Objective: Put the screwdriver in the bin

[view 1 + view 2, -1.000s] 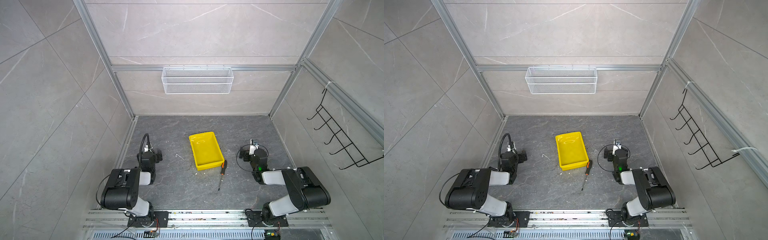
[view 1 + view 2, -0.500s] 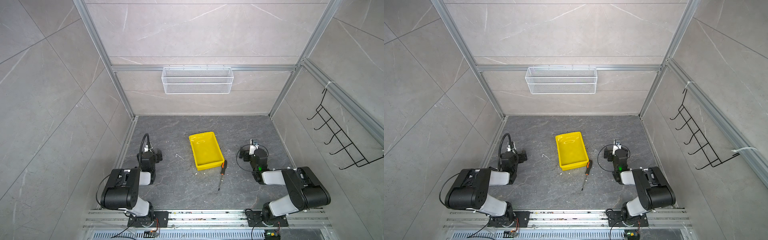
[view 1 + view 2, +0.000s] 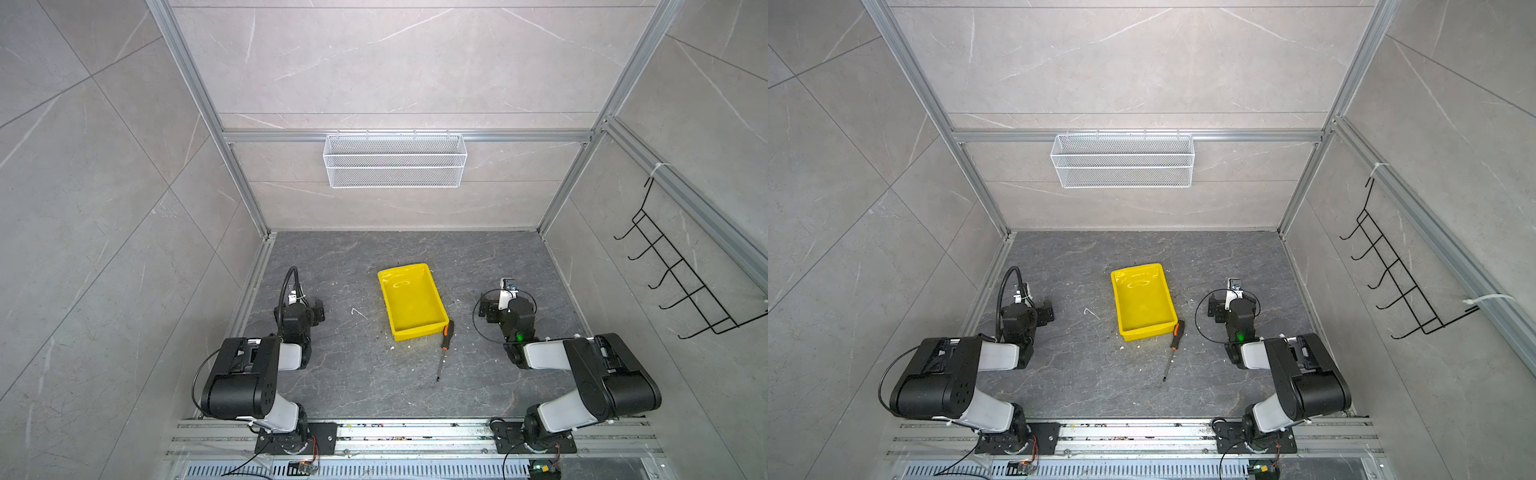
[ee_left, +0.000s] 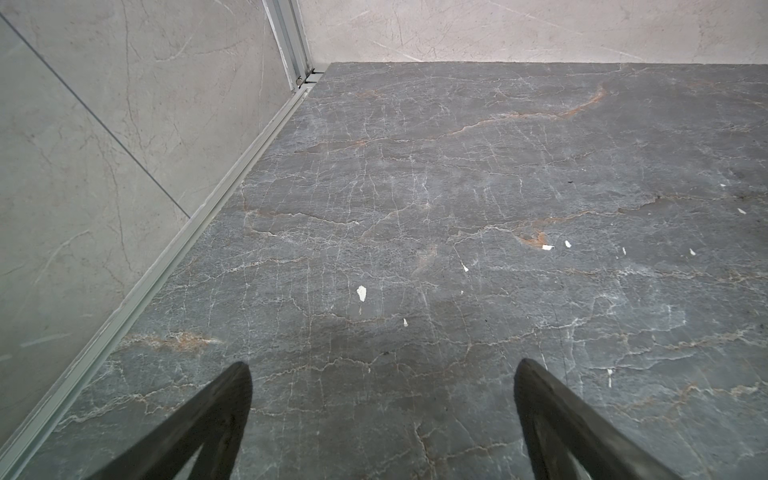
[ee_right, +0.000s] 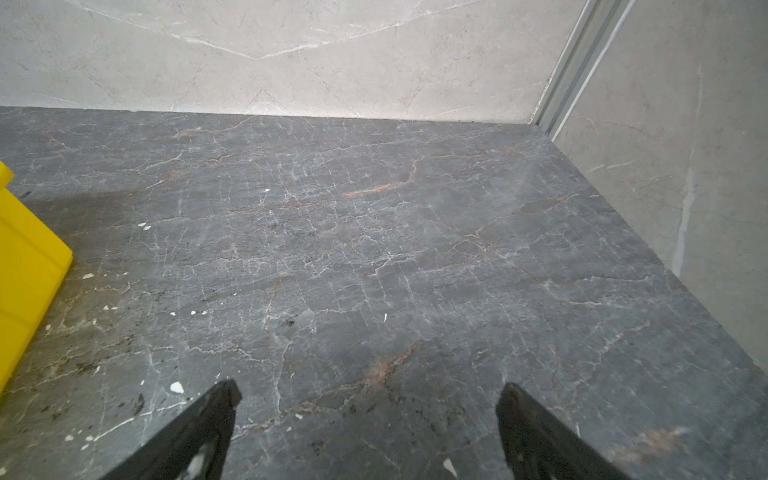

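Screwdriver [image 3: 442,353] lies flat on the bench [image 3: 353,374], outside the bin [image 3: 419,333]. Its orange-and-black handle is just beside the bin's near right corner; whether the two touch I cannot tell. The thin shaft points toward the near edge of the bench, where the arm bases stand.

The yellow bin stands about in the middle of the bench, and inside it only its own yellow floor shows. A white wire basket [image 3: 395,160] hangs on the back wall, and nothing can be made out in it.

The left gripper [image 4: 382,368] has its two fingers spread wide over bare stone near the left edge of the bench, and it grasps nothing. The right gripper [image 5: 368,387] is spread wide in the same way near the right edge, with nothing between its fingers. In its wrist view a side wall of the bin [image 5: 25,257] shows, well apart from the fingers.
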Motion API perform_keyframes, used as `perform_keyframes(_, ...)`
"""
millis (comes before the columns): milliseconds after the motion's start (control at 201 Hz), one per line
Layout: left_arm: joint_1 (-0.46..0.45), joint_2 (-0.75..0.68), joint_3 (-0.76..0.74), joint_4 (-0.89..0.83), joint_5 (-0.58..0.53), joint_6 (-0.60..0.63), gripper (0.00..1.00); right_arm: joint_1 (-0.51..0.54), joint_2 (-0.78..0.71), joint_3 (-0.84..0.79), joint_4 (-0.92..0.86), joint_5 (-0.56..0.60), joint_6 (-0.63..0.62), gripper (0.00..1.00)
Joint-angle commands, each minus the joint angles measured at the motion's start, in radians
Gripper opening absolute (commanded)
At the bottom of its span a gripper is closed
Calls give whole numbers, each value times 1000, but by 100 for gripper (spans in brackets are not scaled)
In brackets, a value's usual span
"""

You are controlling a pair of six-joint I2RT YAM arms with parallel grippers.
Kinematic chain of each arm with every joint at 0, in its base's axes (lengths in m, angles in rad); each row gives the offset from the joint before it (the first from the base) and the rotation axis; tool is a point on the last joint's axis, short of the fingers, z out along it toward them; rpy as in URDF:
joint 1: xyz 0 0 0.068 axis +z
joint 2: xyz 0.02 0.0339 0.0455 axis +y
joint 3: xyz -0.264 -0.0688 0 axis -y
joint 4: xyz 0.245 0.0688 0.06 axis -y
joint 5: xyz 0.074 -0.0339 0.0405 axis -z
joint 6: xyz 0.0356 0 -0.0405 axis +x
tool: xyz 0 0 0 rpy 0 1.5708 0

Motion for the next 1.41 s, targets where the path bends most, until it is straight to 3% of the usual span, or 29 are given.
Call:
perform_keyframes(0, 7, -16, 11, 24, 15, -3, 100, -5, -3, 15, -4, -5, -2, 99)
perform_keyframes(607, 8, -17, 12, 21, 19, -3, 100, -4, -7, 7, 12, 11, -7, 99)
perform_keyframes(712, 7, -22, -2, 42, 23, 3, 100, 1, -80, -16, 1, 61, 2, 99)
perform_keyframes(891, 1, -102, -19, 20, 43, 20, 100, 4, -383, 24, -354, 116, 45, 99)
perform_keyframes(1010, -16, -283, 120, -408, 115, -4, 100, 4, -612, 144, -713, 88, 109, 99)
perform_keyframes(1070, -50, -361, 221, -641, 114, -48, 100, 4, -670, 282, -1009, 161, 255, 99)
perform_keyframes(1159, -107, -461, 342, -942, 147, -137, 100, 3, -632, 509, -1597, 399, 698, 100)
perform_keyframes(1189, -113, -493, 365, -1007, 180, -179, 100, 2, -600, 557, -1713, 422, 737, 100)
perform_keyframes(1259, -115, -561, 383, -1116, 306, -300, 100, 1, -519, 622, -1798, 356, 665, 99)
perform_keyframes(1319, -115, -609, 354, -1127, 433, -315, 100, 2, -499, 623, -1828, 274, 677, 100)
perform_keyframes(1408, -115, -660, 274, -1106, 485, -355, 100, 6, -553, 541, -1736, 74, 658, 98)
